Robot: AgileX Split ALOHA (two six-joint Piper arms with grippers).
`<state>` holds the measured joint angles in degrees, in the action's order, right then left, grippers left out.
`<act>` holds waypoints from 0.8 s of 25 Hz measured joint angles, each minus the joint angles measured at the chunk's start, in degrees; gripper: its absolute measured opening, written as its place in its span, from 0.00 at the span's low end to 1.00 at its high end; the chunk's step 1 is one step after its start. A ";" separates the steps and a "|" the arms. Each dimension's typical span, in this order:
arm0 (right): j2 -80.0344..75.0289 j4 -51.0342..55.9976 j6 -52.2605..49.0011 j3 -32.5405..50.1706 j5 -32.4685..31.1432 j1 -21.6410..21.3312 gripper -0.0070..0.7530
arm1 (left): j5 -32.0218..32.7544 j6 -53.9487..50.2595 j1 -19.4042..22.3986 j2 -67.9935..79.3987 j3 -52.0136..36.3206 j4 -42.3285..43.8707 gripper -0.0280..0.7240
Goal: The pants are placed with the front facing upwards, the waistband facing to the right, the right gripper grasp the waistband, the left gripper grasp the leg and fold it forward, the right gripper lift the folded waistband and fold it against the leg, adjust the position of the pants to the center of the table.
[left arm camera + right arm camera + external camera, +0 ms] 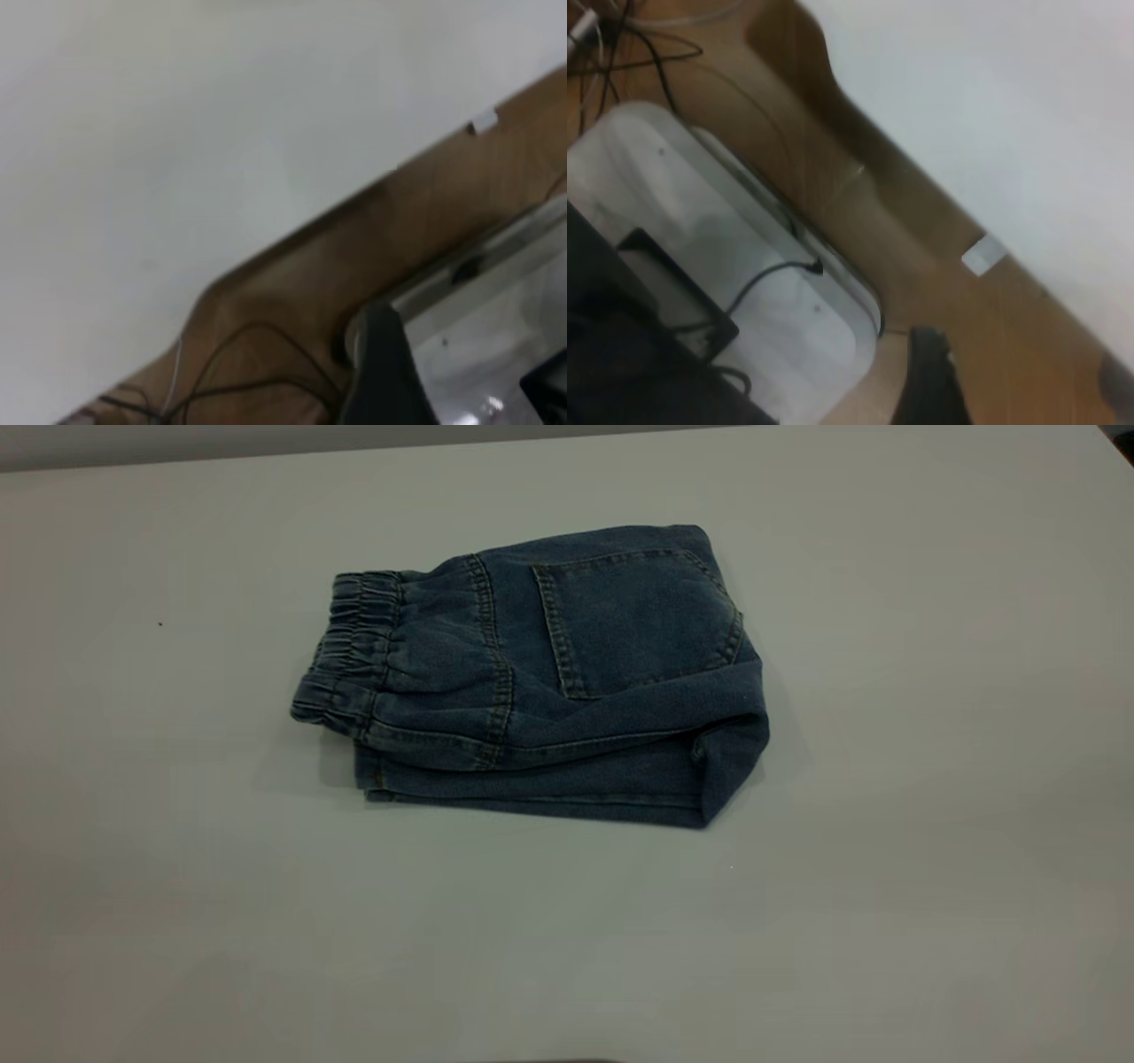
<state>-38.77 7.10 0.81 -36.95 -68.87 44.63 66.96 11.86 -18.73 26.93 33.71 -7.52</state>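
Note:
The pants (549, 682) lie folded into a compact bundle near the middle of the white table (886, 886), with a square back pocket on top. The gathered waistband (354, 655) sits at the bundle's left end, over the leg layers underneath. Neither arm shows in the exterior view. My left gripper (385, 376) and my right gripper (926, 381) each appear only as a dark piece in their own wrist view, held off the table beyond its edge, over the floor. Nothing is seen in either one. The pants are out of both wrist views.
The table edge (354, 199) runs diagonally through the left wrist view, with brown floor (354, 266) and cables (239, 372) beyond. A pale base plate (700, 248) with a cable lies by the table edge (939, 168) in the right wrist view.

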 joint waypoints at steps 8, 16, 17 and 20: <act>11.88 0.00 -0.81 9.42 5.15 0.00 0.62 | -2.35 -0.62 0.00 -5.00 -5.29 -0.19 0.62; 17.88 0.10 -1.87 9.89 5.25 0.00 0.62 | -3.11 -7.87 0.00 -5.61 -5.45 3.40 0.62; 18.25 0.10 -2.01 9.96 5.25 0.00 0.62 | -3.17 -8.83 0.00 -5.61 -5.57 3.79 0.62; 18.82 0.17 -2.32 10.21 5.16 0.00 0.62 | -3.22 -9.48 0.00 -5.61 -5.64 4.18 0.62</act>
<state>-19.95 7.27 -1.51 -26.75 -63.71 44.63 63.74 2.38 -18.73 21.32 28.07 -3.34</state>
